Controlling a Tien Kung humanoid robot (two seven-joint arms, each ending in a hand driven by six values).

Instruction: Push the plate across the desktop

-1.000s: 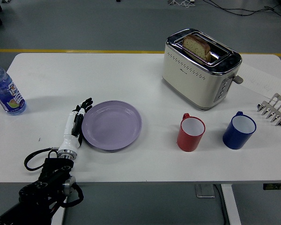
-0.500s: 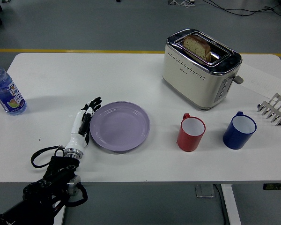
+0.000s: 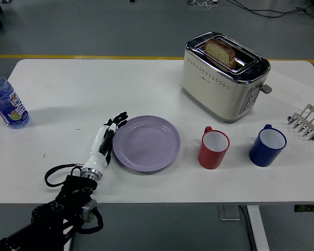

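Left hand [image 3: 105, 140] flat, fingers straight and together (holding nothing), its edge pressed to the left rim of the purple plate [image 3: 146, 143]. Plate sits just left of the red mug [image 3: 213, 149], toaster [image 3: 224, 76] behind that mug.

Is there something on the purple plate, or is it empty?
Empty. The purple plate shows only its bare surface; nothing lies on it.

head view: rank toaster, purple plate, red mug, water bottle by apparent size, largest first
1. Toaster, largest.
2. Purple plate, nearly as wide but flat.
3. Water bottle, though cut off at the left edge.
4. Red mug, smallest.
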